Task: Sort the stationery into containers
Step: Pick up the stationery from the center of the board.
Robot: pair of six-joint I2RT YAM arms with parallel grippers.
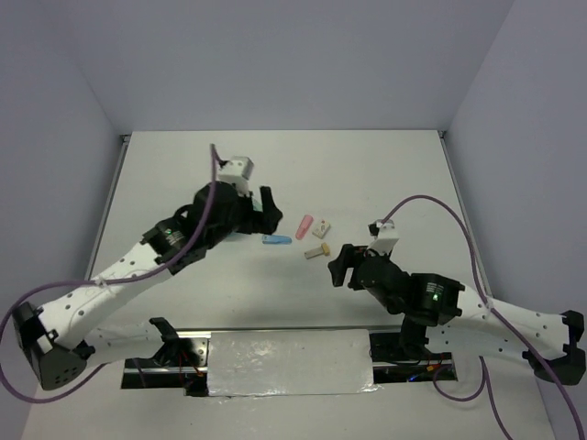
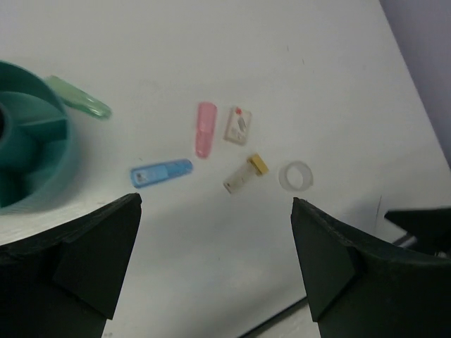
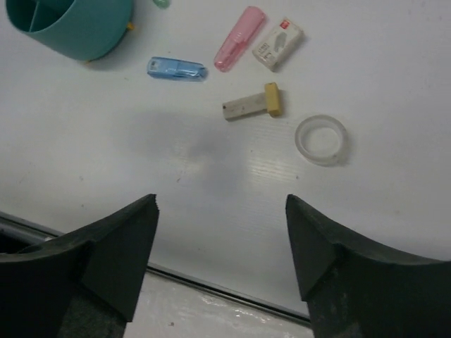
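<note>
A blue piece (image 2: 161,172), a pink piece (image 2: 205,129), a white labelled block (image 2: 238,125), a beige piece with a yellow end (image 2: 245,174) and a clear tape ring (image 2: 295,175) lie loose on the white table. A green piece (image 2: 81,98) rests against the rim of the teal container (image 2: 49,158) at the left. My left gripper (image 2: 215,211) hangs open above the table beside the container, holding nothing. My right gripper (image 3: 222,204) is open and bare, on the near side of the tape ring (image 3: 321,139) and the beige piece (image 3: 251,104). The top view hides the container under my left arm (image 1: 211,220).
A reflective metal strip (image 1: 289,362) runs along the near table edge between the arm bases. Purple cables (image 1: 431,203) loop over both arms. Pale walls close in the table at the back and sides.
</note>
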